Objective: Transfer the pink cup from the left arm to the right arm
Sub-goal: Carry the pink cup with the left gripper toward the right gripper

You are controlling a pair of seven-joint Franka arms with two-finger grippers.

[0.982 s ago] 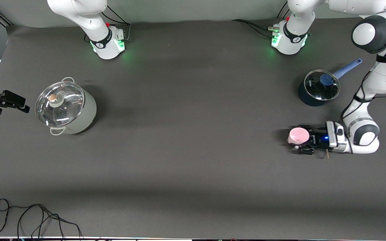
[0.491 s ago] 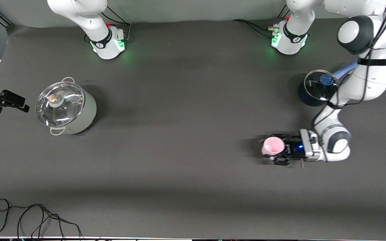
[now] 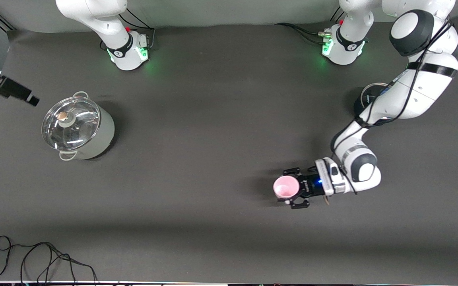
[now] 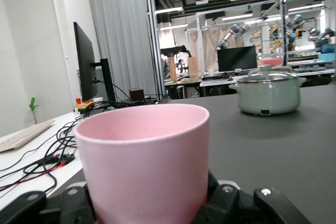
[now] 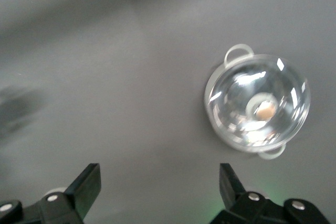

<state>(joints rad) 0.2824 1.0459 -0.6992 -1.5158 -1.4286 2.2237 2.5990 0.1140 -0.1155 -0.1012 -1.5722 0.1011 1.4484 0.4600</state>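
Front view: left gripper (image 3: 292, 187) pinching pink cup (image 3: 285, 187), mouth up, over bare dark surface (image 3: 213, 139) toward left arm's end, wide open room around it. Right gripper (image 3: 18, 92) up near surface edge at right arm's end, above and beside pale green lidded pot (image 3: 78, 126). Blue saucepan (image 3: 366, 101) mostly hidden under left arm. Loose black cable (image 3: 42, 258) at surface edge nearest camera. No readable writing.

Left wrist view: pink cup (image 4: 144, 169) held upright between black fingers (image 4: 231, 205), filling foreground; green pot (image 4: 268, 92) well apart on open surface. No labels legible.

Right wrist view: right gripper (image 5: 160, 187) spread wide, nothing between fingers (image 5: 86, 184), over bare surface; glass-lidded pot (image 5: 257, 106) below. No writing.
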